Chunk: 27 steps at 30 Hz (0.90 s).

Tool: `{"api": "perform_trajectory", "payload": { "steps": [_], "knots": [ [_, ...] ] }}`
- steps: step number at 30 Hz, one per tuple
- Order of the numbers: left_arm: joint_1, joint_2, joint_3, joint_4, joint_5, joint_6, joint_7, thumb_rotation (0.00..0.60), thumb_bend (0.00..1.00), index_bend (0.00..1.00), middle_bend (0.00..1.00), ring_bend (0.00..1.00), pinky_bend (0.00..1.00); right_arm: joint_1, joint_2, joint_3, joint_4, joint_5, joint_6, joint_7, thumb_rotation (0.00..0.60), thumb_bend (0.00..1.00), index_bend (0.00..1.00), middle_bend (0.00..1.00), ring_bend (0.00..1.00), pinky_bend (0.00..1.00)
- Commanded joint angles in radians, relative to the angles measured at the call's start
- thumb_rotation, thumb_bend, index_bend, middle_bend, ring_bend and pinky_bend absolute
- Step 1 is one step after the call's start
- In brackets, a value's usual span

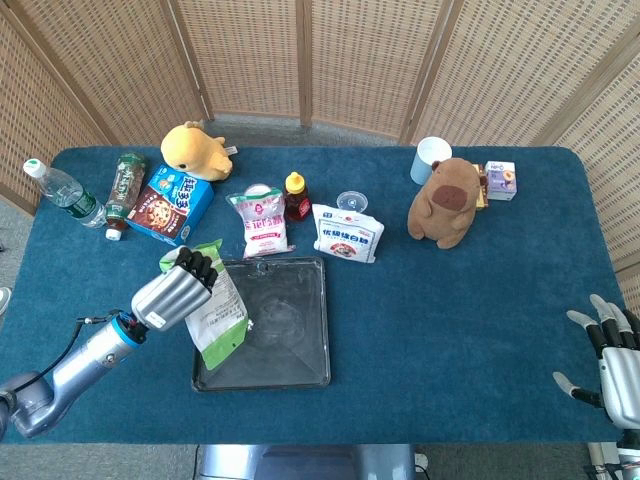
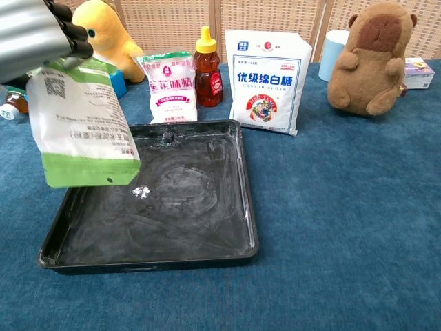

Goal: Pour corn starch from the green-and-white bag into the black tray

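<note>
Black tray dusted white, small starch clump below left hand. Hand grips green-and-white bag, long axis near vertical, mouth down. Right hand empty, fingers spread.

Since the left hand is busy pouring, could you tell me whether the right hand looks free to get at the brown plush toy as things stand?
Probably yes. The right hand is open and holds nothing, and bare table lies between it and the brown plush toy. Whether the arm stretches that far, the pictures cannot show.
</note>
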Motion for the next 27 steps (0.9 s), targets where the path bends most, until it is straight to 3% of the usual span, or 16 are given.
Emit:
{"api": "perform_trajectory", "payload": {
  "steps": [1, 9, 17, 24, 27],
  "knots": [
    [0.009, -0.002, -0.002, 0.0, -0.017, 0.008, -0.023, 0.6, 0.26, 0.63, 0.58, 0.56, 0.61, 0.0, 0.001, 0.0, 0.0, -0.001, -0.001, 0.001, 0.6, 0.07, 0.2, 0.01, 0.0, 0.0],
    [0.1, -0.053, 0.004, 0.012, -0.148, 0.099, -0.279, 0.6, 0.25, 0.64, 0.59, 0.56, 0.61, 0.0, 0.0, -0.001, 0.0, -0.001, -0.002, -0.002, 0.6, 0.08, 0.2, 0.01, 0.0, 0.0],
    [0.192, -0.145, -0.011, 0.111, -0.312, 0.141, -0.586, 0.6, 0.25, 0.64, 0.59, 0.56, 0.61, 0.004, -0.009, -0.004, 0.002, 0.0, -0.01, -0.021, 0.6, 0.07, 0.2, 0.01, 0.0, 0.0],
    [0.222, -0.218, -0.02, 0.205, -0.384, 0.127, -0.725, 0.6, 0.25, 0.64, 0.59, 0.56, 0.59, 0.007, -0.016, -0.005, 0.005, 0.003, -0.015, -0.032, 0.6, 0.08, 0.2, 0.01, 0.0, 0.0],
    [0.233, -0.244, -0.017, 0.234, -0.401, 0.117, -0.77, 0.6, 0.24, 0.64, 0.58, 0.5, 0.52, 0.007, -0.017, -0.005, 0.005, 0.003, -0.016, -0.034, 0.6, 0.08, 0.2, 0.01, 0.0, 0.0]
  ]
}}
